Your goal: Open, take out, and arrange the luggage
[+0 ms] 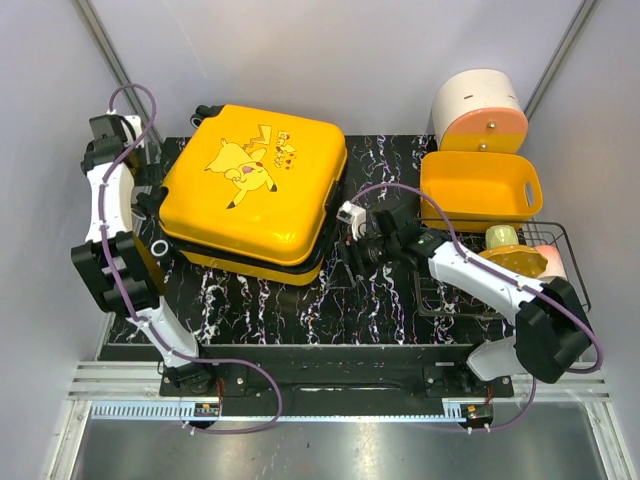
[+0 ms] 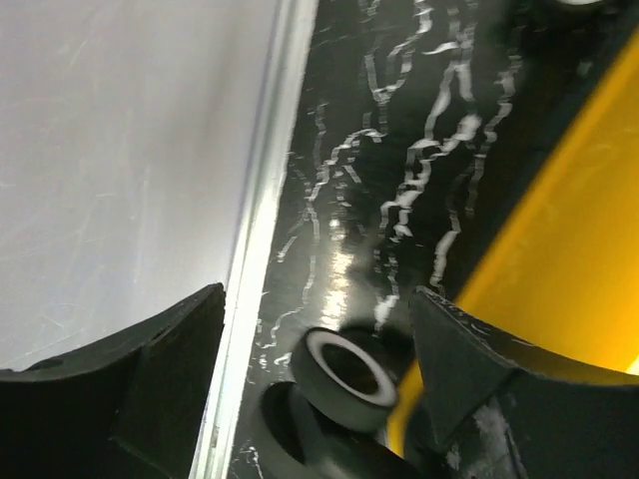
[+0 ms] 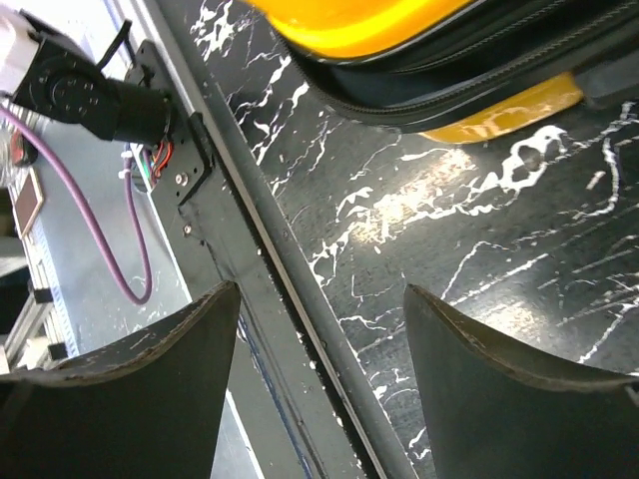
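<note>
- Right hand (image 3: 321,289): its fingers are spread apart with nothing between them. It sits over bare black table (image 1: 380,300) veined in white, just on the near side of the suitcase's right corner.
- In the right wrist view, the table's front edge and a rail run diagonally beneath that hand, with a purple cable (image 3: 120,249) looping beside a black motor housing.
- Wire rack (image 1: 572,262): it stands on the right of the table beside the right arm. It holds a pale green cup (image 1: 502,237) and something flat and orange.
- Left hand (image 2: 318,299): its fingers are also apart and grip nothing. It is at the suitcase's left side, close to the grey wall.
- A black wheel with a white ring (image 2: 344,374) sits low between the left fingers. I cannot tell whether either finger touches it.
- Yellow hard-shell suitcase (image 1: 255,190): it lies flat on the left half of the table, turned slightly askew, with the cartoon-printed lid facing up.
- The dark zip seam shows along its near side. It looks closed, though the seam is too shadowed to be sure.
- Yellow plastic basket (image 1: 480,190): it sits right of the suitcase and apart from it, with handle cut-outs in its ends.
- White-and-peach cylindrical container (image 1: 480,110): it lies on its side at the far right corner, just behind the basket.
</note>
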{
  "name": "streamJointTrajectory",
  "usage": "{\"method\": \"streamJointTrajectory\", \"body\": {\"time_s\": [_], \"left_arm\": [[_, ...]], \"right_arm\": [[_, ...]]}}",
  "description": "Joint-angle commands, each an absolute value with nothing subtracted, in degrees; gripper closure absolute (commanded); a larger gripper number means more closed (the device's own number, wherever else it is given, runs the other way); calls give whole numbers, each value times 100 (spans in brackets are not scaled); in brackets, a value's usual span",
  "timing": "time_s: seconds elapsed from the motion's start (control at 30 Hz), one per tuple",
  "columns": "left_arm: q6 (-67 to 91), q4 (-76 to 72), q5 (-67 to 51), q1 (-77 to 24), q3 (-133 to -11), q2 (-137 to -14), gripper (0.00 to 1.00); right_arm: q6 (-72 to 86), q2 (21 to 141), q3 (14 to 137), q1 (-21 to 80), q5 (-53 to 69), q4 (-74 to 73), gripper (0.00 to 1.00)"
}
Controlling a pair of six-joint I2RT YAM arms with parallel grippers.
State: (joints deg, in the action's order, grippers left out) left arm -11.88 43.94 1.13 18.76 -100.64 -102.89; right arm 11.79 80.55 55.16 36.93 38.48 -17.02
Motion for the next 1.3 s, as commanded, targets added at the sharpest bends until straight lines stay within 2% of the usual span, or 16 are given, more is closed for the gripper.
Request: {"method": "streamJointTrajectory", "body": {"time_s": [0.0,0.17,0.27,0.4,0.53,0.6,0.73,0.83,1.0,1.27], "left_arm": [[-1458,4254,387,1995,-9336,-10320,23],[-2012,4096,150,2074,-7693,-9502,25],[-2302,4253,-148,2074,-6770,-8800,29],[-2347,5042,-613,2074,-5769,-7633,32],[-2547,5843,-1054,2022,-5125,-6462,34],[-2785,6273,-1526,2013,-5141,-5700,34],[-3583,6898,-2275,1750,-5607,-4940,29],[-3674,7294,-2522,1345,-5739,-4948,28],[-3727,7418,-2997,1283,-5932,-5211,26],[-3542,6786,-2953,1275,-6240,-5159,14]], "right_arm": [[906,7604,5309,3946,4139,-1152,25],[546,7216,4808,4017,3982,-896,26],[396,7146,4737,4008,3754,-984,31],[422,7067,4773,4008,2728,-1265,37],[807,6847,4685,3973,2312,-1424,41],[931,6803,4676,3920,1928,-1415,41],[1133,7109,4825,3552,1389,-1143,44],[1178,7697,5325,3218,1406,-783,46],[949,8875,6439,3024,1406,-124,48],[668,10658,8357,2848,1231,386,48]]}}
